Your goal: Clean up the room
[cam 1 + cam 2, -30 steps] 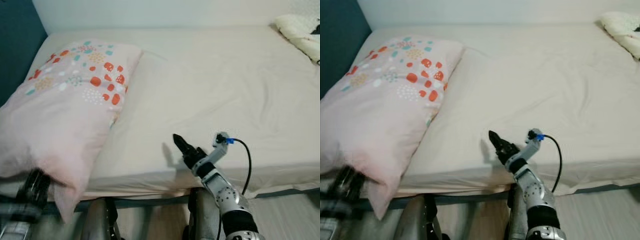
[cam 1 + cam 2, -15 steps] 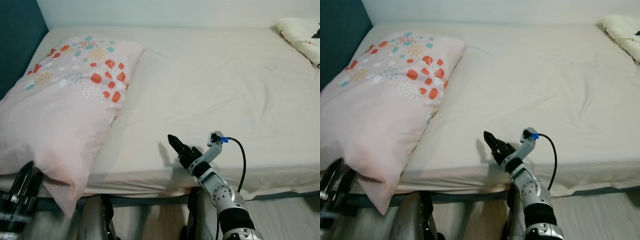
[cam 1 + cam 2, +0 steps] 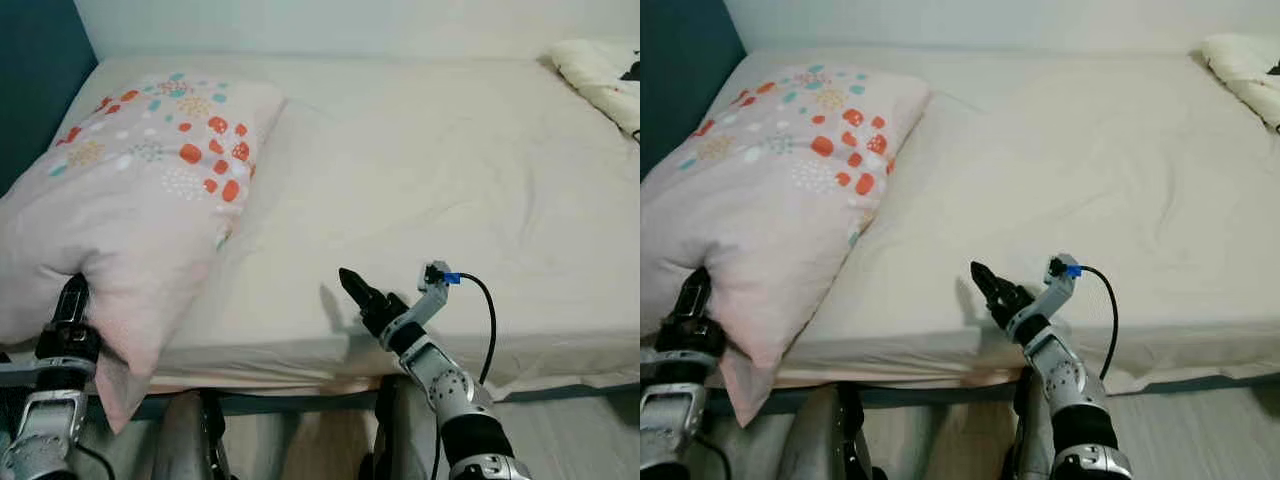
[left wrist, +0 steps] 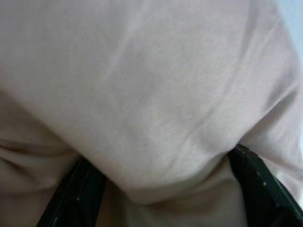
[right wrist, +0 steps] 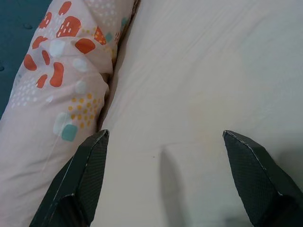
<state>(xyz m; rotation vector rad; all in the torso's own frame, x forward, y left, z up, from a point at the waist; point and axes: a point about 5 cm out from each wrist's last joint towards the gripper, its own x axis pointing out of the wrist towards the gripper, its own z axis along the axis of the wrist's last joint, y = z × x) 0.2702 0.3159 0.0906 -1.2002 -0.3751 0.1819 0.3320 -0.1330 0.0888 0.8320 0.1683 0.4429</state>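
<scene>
Left gripper (image 3: 72,300) presses into the near, overhanging end of the pink pillow (image 3: 150,190), its fingers (image 4: 75,194) spread wide around a bulge of cloth but not pinching it yet. That pillow lies along the bed (image 3: 430,170) at its head end, beside the dark blue wall (image 3: 30,80), its near corner drooping past the mattress edge. Right gripper (image 3: 992,288) hovers over the sheet near the bed's front edge, fingers parted and empty. A cream blanket (image 3: 600,70) sits at the bed's far corner. If the left fingers close on loose fabric alone, the cover could slip and the pillow slide off toward the floor.
</scene>
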